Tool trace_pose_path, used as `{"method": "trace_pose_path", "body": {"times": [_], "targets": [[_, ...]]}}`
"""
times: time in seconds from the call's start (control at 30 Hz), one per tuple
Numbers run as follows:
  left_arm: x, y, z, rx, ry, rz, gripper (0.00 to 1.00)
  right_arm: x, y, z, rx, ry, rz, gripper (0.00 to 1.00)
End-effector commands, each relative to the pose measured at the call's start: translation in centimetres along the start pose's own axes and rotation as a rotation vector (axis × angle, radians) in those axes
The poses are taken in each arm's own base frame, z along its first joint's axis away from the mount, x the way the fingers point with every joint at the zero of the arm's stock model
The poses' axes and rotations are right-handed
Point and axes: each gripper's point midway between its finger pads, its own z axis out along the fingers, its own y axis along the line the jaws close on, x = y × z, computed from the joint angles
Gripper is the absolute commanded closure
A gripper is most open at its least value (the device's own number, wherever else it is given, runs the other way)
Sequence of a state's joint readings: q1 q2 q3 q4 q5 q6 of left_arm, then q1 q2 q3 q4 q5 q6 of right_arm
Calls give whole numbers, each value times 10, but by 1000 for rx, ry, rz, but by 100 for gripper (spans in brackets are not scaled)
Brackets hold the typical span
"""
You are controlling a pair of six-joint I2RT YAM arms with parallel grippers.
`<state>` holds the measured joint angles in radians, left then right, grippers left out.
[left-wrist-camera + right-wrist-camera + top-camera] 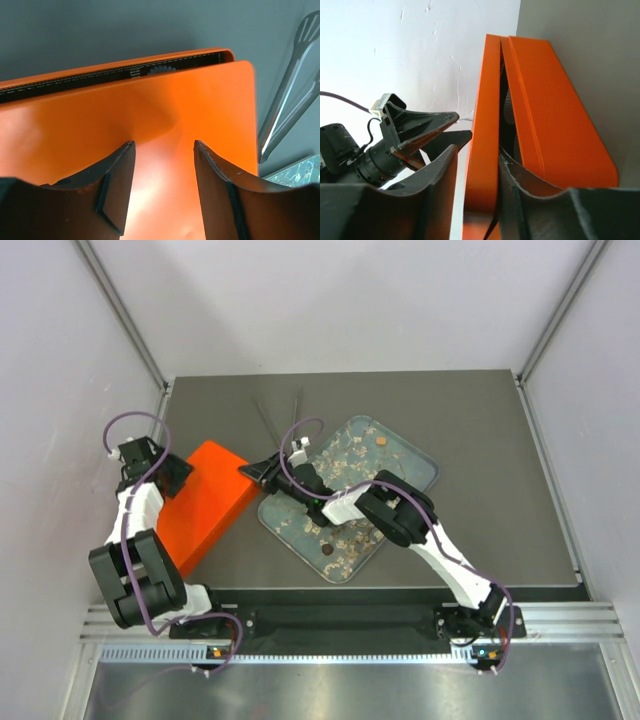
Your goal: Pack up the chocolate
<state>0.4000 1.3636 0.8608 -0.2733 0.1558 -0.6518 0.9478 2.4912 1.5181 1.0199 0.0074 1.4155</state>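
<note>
Lying among pale flowers printed on the blue-green tray [428,468], the chocolate [379,441] shows in the top view as two small rounds: a caramel one near the tray's upper edge and a dark one near its lower corner, both to the right of centre. Neither piece is between any fingers. The right gripper [255,472] sits just off the tray's left edge, so the caramel piece lies up and to its right and the dark piece down and to its right. In the right wrist view this gripper [479,152] straddles the raised lid of the orange box [550,130], jaws parted around the thin panel, with a sliver of light between one finger and the lid – loose, not clamped. Further left, the left gripper [172,472] hovers over the box's far end, well apart from the chocolate; its own camera shows the fingers [120,175] spread wide above the lid with nothing between them, and the box cracked open along the upper edge of the frame. Metal tongs [280,418] rest on the grey table [480,420] above the tray.
</note>
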Motion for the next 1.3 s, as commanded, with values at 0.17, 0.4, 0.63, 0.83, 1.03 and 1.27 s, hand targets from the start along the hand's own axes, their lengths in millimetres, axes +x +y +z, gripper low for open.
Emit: {"method": "trace_pose_path", "body": {"times": [0.17, 0.4, 0.63, 0.83, 1.03, 1.27], "targets": [[8, 11, 7, -37, 43, 4, 44, -38, 56, -2, -105, -70, -51, 61], [-5, -7, -5, 19, 25, 29, 44, -31, 66, 0, -217, -60, 22, 100], [-28, -31, -28, 64, -23, 61, 44, -26, 93, -3, -347, -25, 58, 100], [-42, -56, -52, 143, -61, 67, 44, -23, 110, -2, -404, -11, 96, 100], [-53, -57, -64, 134, -121, 75, 43, -9, 103, 3, -373, -5, 133, 100], [-45, -36, -50, 57, -111, 58, 44, 9, 86, 7, -309, 11, 133, 100]]}}
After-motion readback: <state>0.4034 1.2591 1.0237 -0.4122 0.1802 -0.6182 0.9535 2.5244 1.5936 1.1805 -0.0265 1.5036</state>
